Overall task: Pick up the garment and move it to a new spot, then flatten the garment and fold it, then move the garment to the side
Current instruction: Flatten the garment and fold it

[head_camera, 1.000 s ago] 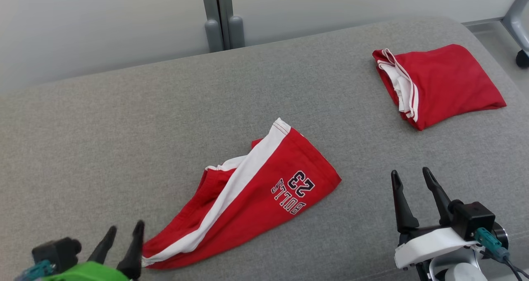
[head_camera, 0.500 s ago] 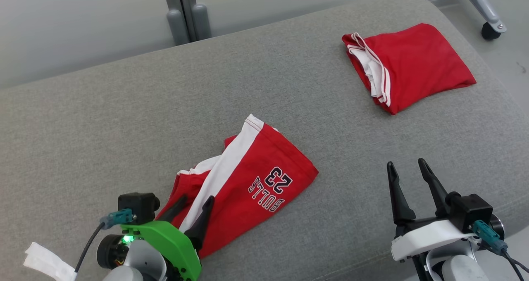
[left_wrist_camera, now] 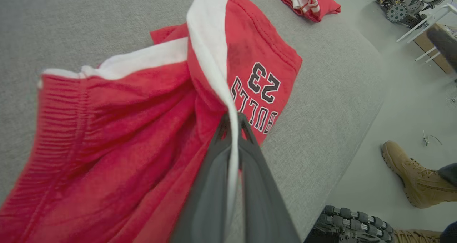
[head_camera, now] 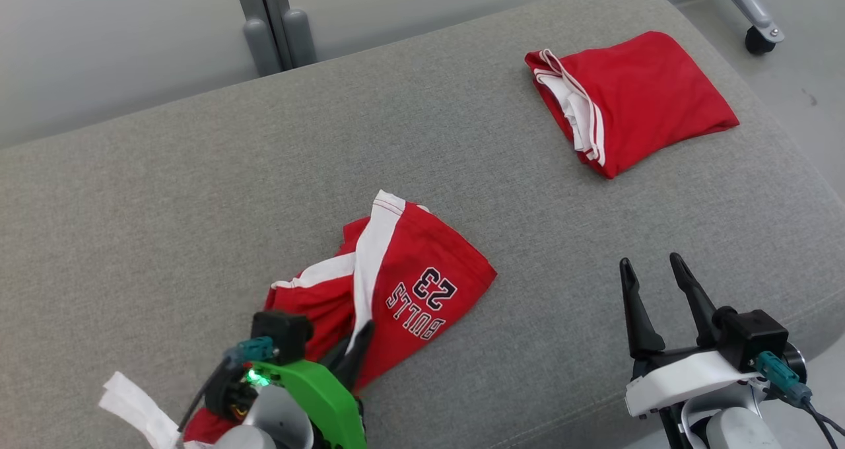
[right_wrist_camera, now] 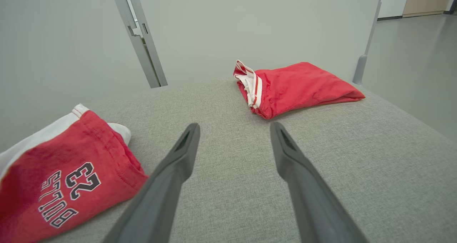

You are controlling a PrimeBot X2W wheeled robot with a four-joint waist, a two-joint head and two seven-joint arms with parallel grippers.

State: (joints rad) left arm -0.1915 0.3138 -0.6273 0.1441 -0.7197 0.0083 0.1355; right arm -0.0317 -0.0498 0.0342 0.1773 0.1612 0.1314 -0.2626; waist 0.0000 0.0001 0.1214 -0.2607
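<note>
Your left claw (head_camera: 353,346) is clenched on the red shorts (head_camera: 422,264), which lie bunched near the front edge of the grey cushion (head_camera: 165,191). Left wrist view: its fingers (left_wrist_camera: 210,171) pinch the white side stripe (left_wrist_camera: 210,57). Right wrist view: your right claw (right_wrist_camera: 234,127) gapes, shorts lower left.

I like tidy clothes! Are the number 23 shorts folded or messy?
Messy: the shorts lie bunched and creased, white stripe twisted, not folded flat.

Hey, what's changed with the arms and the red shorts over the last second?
The left gripper moved rightward onto the shorts and shut on their white stripe, bunching the cloth. The right gripper stays open above the cushion, and the folded red garment lies as before. The camera also turned.
</note>
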